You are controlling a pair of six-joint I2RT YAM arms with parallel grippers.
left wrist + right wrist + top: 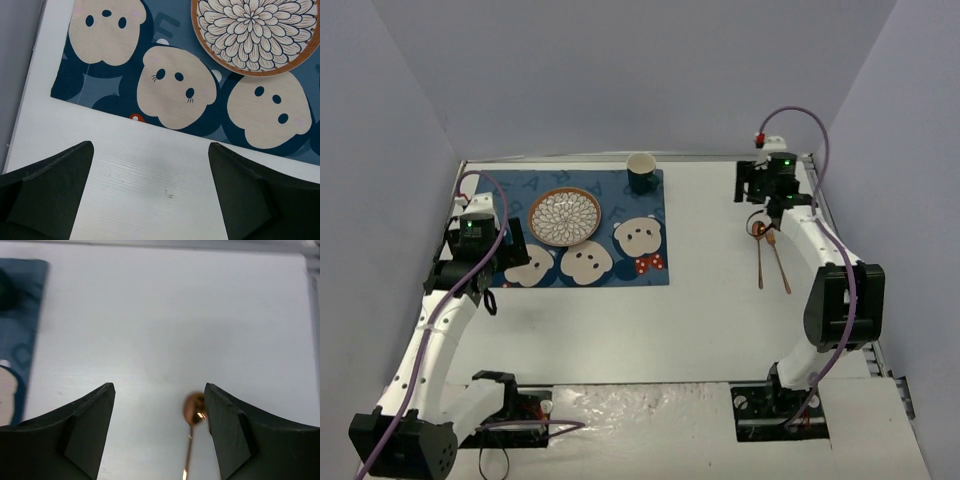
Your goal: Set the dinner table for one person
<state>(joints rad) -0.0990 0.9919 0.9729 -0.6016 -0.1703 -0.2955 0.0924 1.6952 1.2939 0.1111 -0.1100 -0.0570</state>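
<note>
White and matte, the surface carries a blue placemat with a patterned plate and a dark cup on it. The right fingers are spread wide and hold nothing, hanging over bare surface. The copper spoon shows its bowl between them, close against the inner face of the right-hand one, with its handle running back toward the wrist. A second copper utensil lies just beside it.

The step in hand looks like lifting the spoon. To do it well, shift sideways until the handle is centred in the gap. Then drop until the tips nearly meet the surface and close on the neck, not the rounded bowl, keeping the neighbour outside.

The left fingers, also apart and empty, hover with the placemat edge just ahead of them.
</note>
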